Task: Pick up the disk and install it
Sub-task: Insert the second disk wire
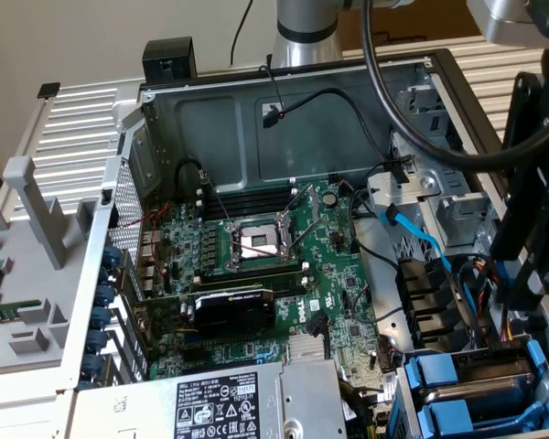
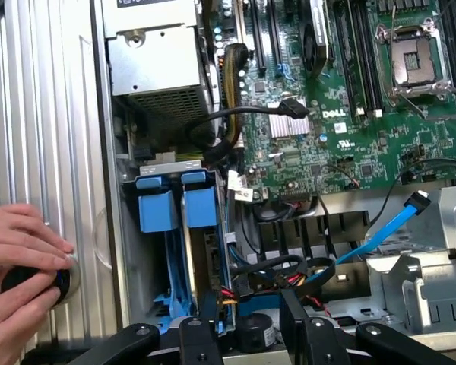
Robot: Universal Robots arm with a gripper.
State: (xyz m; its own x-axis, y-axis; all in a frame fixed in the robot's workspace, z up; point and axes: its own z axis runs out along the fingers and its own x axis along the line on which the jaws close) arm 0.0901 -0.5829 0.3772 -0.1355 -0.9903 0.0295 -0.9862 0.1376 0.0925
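Open computer case (image 1: 256,119) on ribbed metal bench | disks (image 2: 175,209) in blue carriers stand in the bay, center-left of your wrist view, long axis running toward gripper (image 2: 251,334) | its fingers apart, empty, just beyond them

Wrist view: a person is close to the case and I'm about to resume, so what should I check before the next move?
1. Person's hands away from the case: not ok, they rest on the ribbed surface beside it.
2. Gripper empty: ok, open, holding nothing.
3. Blue disk carriers located: ok, two side by side in the bay.
4. Blue cable away from the carriers: ok.
5. Carriers latched: cannot tell.
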